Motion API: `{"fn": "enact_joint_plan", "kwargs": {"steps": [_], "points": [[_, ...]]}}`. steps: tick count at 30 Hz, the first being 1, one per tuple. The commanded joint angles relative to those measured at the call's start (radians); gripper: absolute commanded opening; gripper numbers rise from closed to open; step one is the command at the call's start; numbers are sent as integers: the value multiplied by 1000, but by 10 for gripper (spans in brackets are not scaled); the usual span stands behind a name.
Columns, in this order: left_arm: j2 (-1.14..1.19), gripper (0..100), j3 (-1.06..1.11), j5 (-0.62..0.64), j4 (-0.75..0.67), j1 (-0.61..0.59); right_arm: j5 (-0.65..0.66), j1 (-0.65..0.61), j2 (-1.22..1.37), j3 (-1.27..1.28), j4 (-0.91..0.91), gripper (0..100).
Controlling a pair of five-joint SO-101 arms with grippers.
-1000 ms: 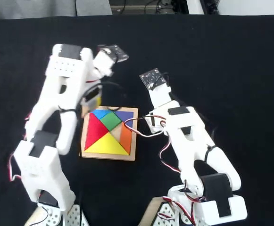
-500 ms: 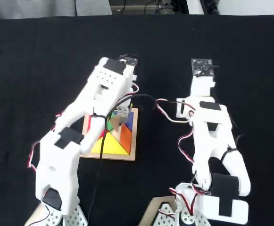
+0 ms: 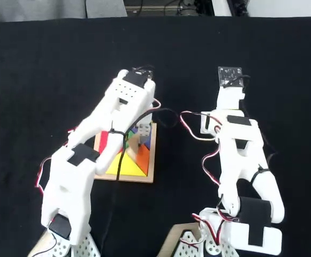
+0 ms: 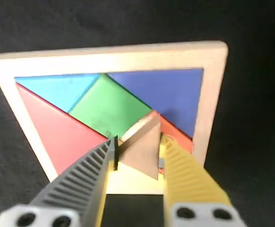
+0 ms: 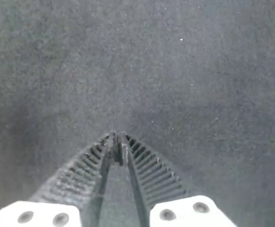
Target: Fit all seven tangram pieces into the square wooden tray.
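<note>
tray: the square wooden tray [image 4: 109,51] sits on the black cloth [image 5: 199,71] right under the left arm, well apart from the right one
done so far: looks like six pieces are in and lying flat, namely the blue triangle [image 4: 57,90], green square [image 4: 106,109], purple piece [image 4: 170,90], red triangle [image 4: 61,137], orange piece [image 4: 176,136] and yellow triangle [image 3: 126,166]
left to do: just the last one I reckon, the tan triangle [image 4: 144,153], up on edge and tilted over the middle gap, not seated
left gripper [image 4: 137,142]: jaws opening at the tan triangle's two faces
right gripper [image 5: 117,142]: jaws pinched together on nothing, over bare cloth
hard to see: the gap is behind the piece and jaws, so can't tell if its lower edge touches the tray floor; from the high view the left arm covers much of the tray
</note>
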Motion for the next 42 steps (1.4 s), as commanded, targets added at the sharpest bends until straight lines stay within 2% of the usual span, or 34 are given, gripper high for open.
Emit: {"fn": "enact_joint_plan", "kwargs": {"steps": [1, 7, 10, 13, 16, 22, 25, 28, 30, 33, 36, 39, 42], "points": [[-21, 237, -21, -17, 12, 8, 2, 8, -4, -47, -20, 11], [-23, 278, -21, -18, 25, 16, 3, 8, -4, -47, -20, 11], [-23, 278, -70, -31, 103, 5, 3, 8, -4, -47, -20, 11], [-66, 278, -134, -109, 133, -64, 3, 8, -5, -47, -20, 11], [-203, 278, -127, -150, 132, -177, 3, 8, -5, -47, -20, 11], [-542, 278, -125, -342, 130, -348, 3, 3, -5, -47, -21, 11], [-661, 278, -119, -491, 129, -438, 9, -41, -5, -38, -20, 11], [-690, 278, -58, -612, 124, -550, 101, -112, -5, -7, -26, 11], [-669, 278, 41, -640, 71, -615, 147, -169, -5, -1, -17, 11], [-634, 270, 257, -640, -104, -696, 169, -245, -5, -22, 54, 11], [-651, 184, 458, -637, -276, -757, 160, -307, 7, -133, 213, 11], [-681, 85, 651, -588, -463, -763, 112, -374, 90, -245, 287, 11], [-692, 66, 857, -506, -658, -711, 107, -434, 229, -338, 296, 11]]}}
